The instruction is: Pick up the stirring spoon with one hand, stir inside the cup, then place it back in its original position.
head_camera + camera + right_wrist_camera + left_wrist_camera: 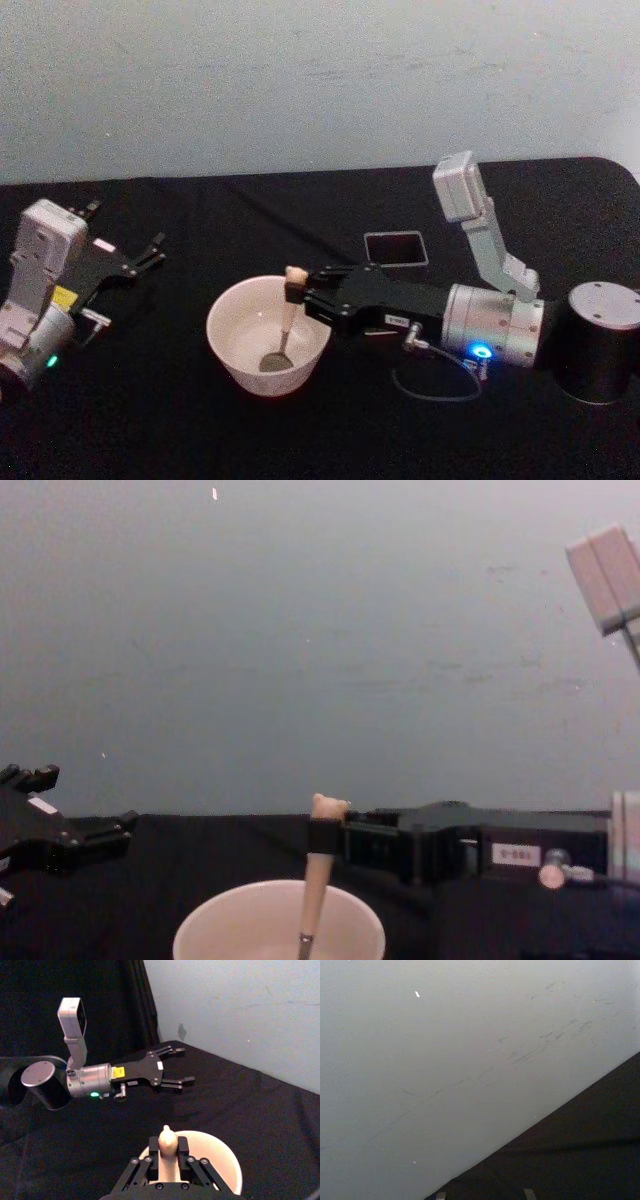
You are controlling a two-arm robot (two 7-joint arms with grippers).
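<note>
Smooth round cream cup (232, 355) sits just below the right gripper (295, 291). Its black fingers are clamped on the stirring spoon (288, 315) by the beige handle, shiny bowl inside the cup. Dark square holder (396, 247) just behind it. Left gripper (125, 232) spread wide, well left.

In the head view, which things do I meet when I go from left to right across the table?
left pincer, open → cup → dark grey holder. The right pincer holds the stirring spoon inside the cup, so I leave both out.
</note>
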